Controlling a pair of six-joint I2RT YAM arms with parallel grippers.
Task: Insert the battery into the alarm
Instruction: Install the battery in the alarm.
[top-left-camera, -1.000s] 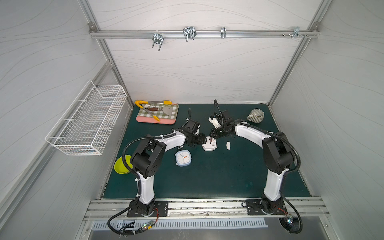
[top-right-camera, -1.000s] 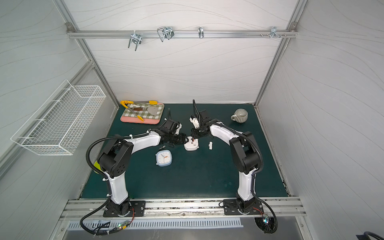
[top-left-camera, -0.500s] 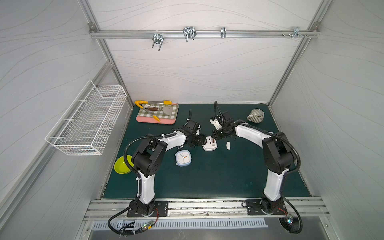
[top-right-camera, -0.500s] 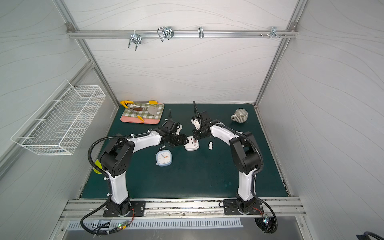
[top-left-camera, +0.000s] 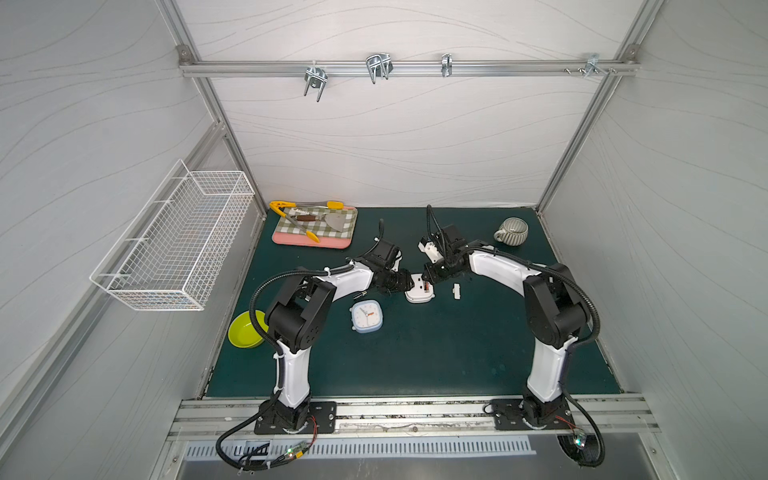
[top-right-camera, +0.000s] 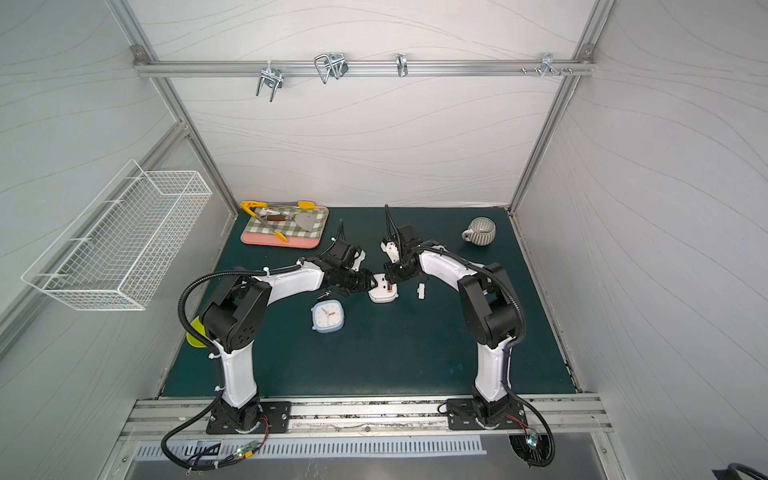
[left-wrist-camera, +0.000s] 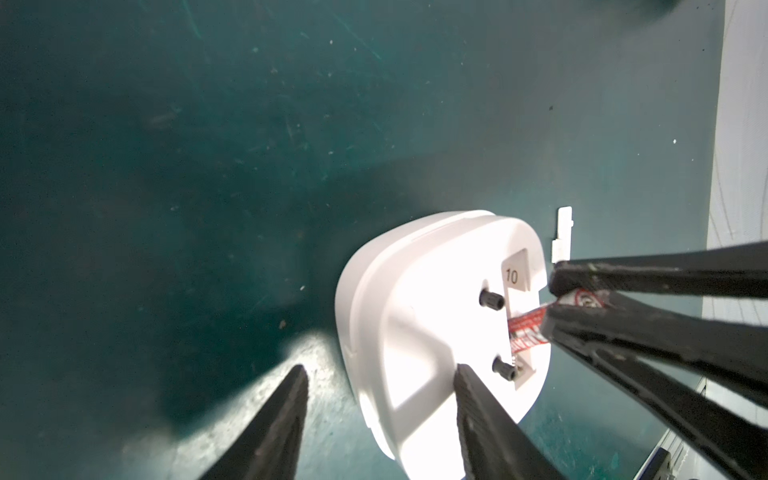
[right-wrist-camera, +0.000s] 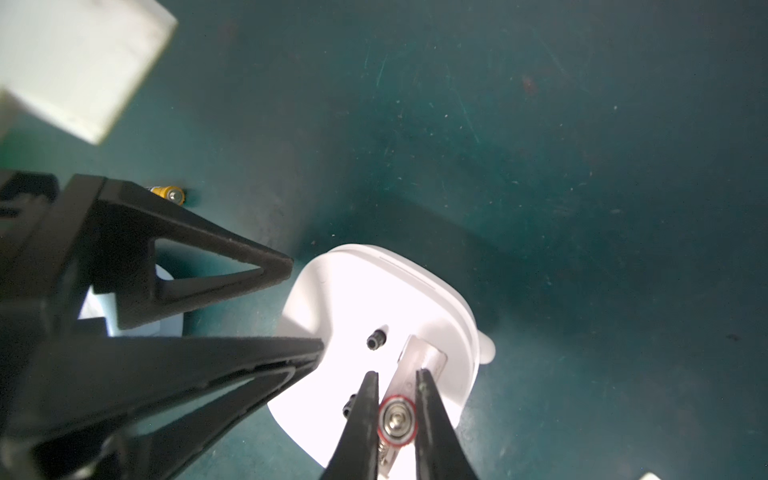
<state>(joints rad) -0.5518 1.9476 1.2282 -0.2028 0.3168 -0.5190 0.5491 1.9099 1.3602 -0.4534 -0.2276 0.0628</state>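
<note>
The white alarm (top-left-camera: 419, 294) (top-right-camera: 382, 294) lies face down on the green mat, its battery slot open on the back. My right gripper (right-wrist-camera: 397, 372) (top-left-camera: 426, 278) is shut on a red-and-white battery (right-wrist-camera: 397, 419) (left-wrist-camera: 528, 330). The battery is tilted, with its far end inside the slot. My left gripper (left-wrist-camera: 380, 370) (top-left-camera: 409, 282) is open at the alarm's (left-wrist-camera: 415, 299) opposite side. One of its fingers rests over the alarm's back. The other is over the mat, apart from the alarm.
A small white battery cover (top-left-camera: 456, 291) lies just right of the alarm. A blue clock (top-left-camera: 366, 316) and a loose black-and-yellow battery (top-left-camera: 359, 296) lie to the left. A checked tray with tools (top-left-camera: 314, 226), a striped mug (top-left-camera: 511, 231), a green bowl (top-left-camera: 245, 328) and a wire basket (top-left-camera: 174, 245) stand around.
The left gripper's jaws have narrowed a little. Both arms and the alarm stay about where they were.
</note>
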